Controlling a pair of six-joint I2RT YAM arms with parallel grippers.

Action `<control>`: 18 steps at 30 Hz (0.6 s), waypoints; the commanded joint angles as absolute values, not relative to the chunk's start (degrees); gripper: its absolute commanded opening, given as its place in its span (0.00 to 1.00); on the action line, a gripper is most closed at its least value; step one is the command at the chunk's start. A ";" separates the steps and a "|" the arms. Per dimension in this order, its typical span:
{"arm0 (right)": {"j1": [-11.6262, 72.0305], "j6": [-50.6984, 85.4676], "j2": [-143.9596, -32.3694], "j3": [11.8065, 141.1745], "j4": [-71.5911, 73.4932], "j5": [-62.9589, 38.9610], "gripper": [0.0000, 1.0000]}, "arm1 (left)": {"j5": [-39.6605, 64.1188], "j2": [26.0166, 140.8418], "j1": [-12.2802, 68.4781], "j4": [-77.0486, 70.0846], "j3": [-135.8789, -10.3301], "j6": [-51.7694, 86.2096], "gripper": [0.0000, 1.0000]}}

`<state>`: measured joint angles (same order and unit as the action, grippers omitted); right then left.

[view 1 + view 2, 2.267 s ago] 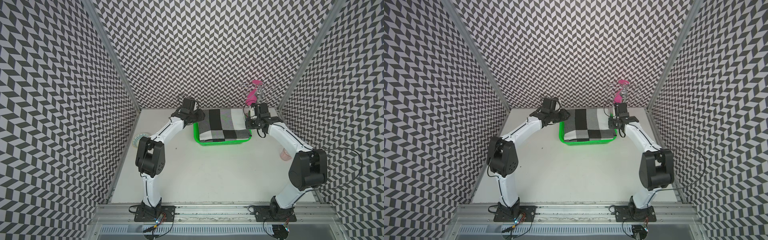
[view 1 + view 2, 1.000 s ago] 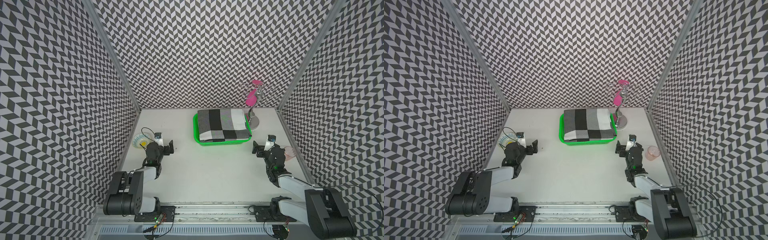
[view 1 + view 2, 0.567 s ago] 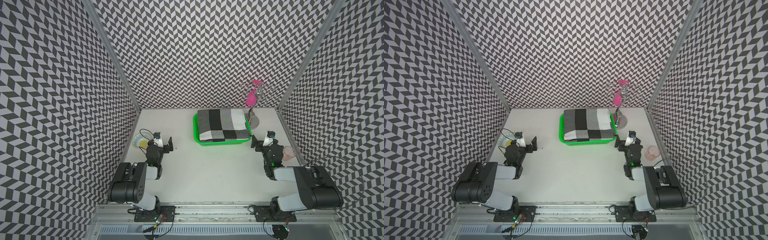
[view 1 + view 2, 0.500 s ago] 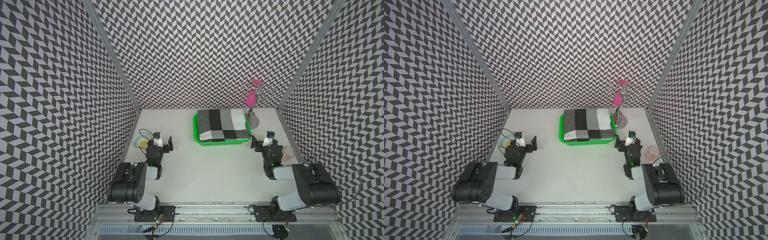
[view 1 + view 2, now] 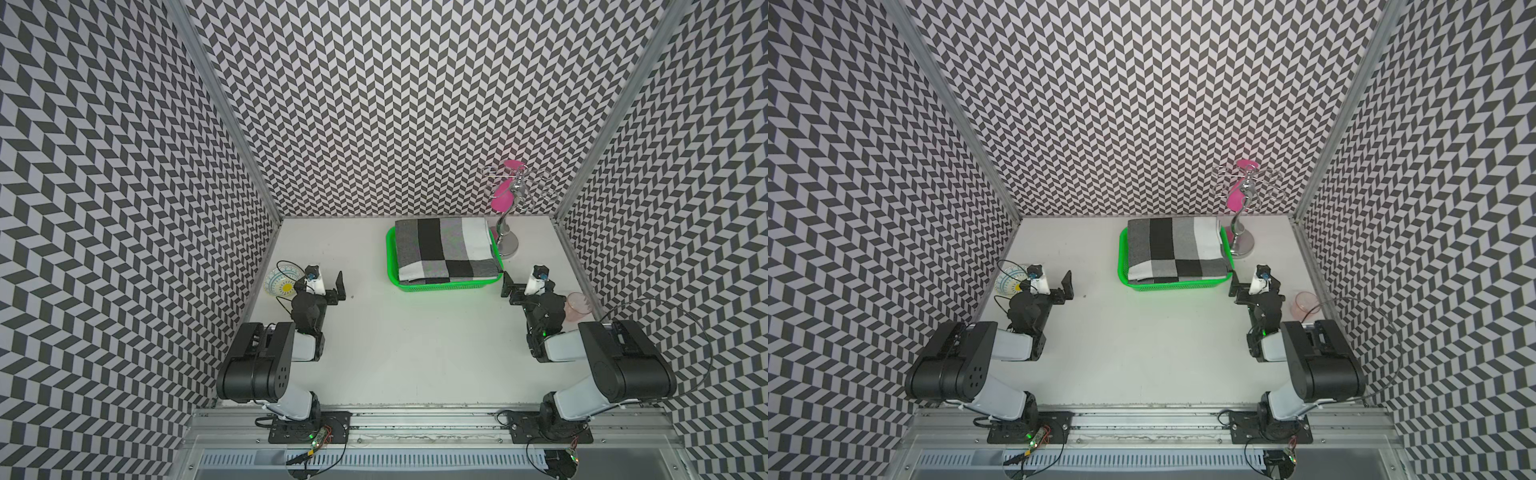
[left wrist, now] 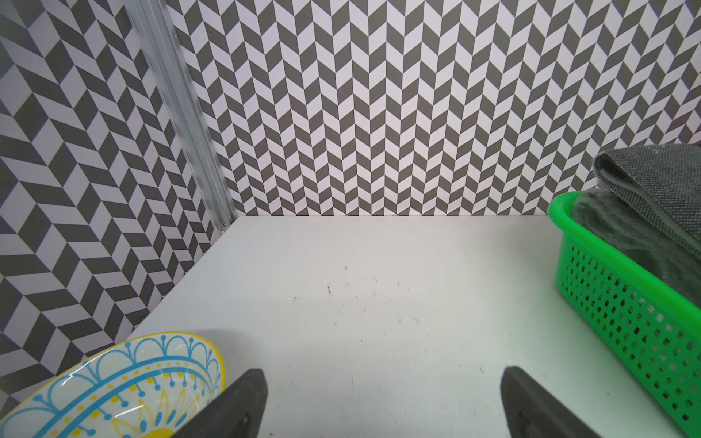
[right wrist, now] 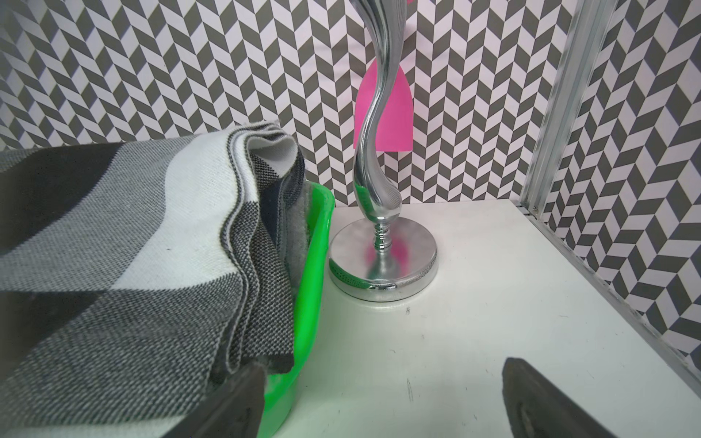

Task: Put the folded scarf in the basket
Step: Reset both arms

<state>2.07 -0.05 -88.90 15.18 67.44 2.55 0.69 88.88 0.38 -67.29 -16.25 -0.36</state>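
1. Table (image 5: 415, 353): white. It carries everything, and I see it in both top views.
2. Basket (image 5: 444, 286): bright green with perforated walls. It sits toward the back of the table, right of centre, also at (image 5: 1175, 284). The left wrist view catches one corner (image 6: 626, 303).
3. Folded scarf (image 5: 444, 249): grey, black and white blocks. It lies in the basket and fills it, stacked above the rim, also at (image 5: 1177, 249). In the right wrist view the layered edge (image 7: 132, 246) hangs over the green rim (image 7: 315, 265).
4. Chrome stand (image 5: 508, 247): upright, with its base just beside the basket's right side and close to the wall (image 7: 383, 261). A pink cup (image 5: 500, 197) hangs on it.
5. Patterned bowl (image 5: 279, 281): blue and yellow, at the left table edge, just beside my left tool. It also shows at (image 6: 113, 383).
6. Clear pink tumbler (image 5: 577, 305): at the right table edge, beside the right arm.
7. Left tool (image 5: 326, 286): jaws wide and holding nothing, with bare table between the fingers (image 6: 242, 402). It is well apart from the basket.
8. Right tool (image 5: 527, 289): jaws wide and holding nothing. It is near the basket's front right corner, with one finger (image 7: 235, 402) in front of the scarf edge. I can't tell whether they touch.
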 commanded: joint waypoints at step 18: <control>1.85 -0.49 -88.70 16.00 69.87 2.04 1.00 | 0.18 88.69 0.44 -69.08 -15.51 -0.51 1.00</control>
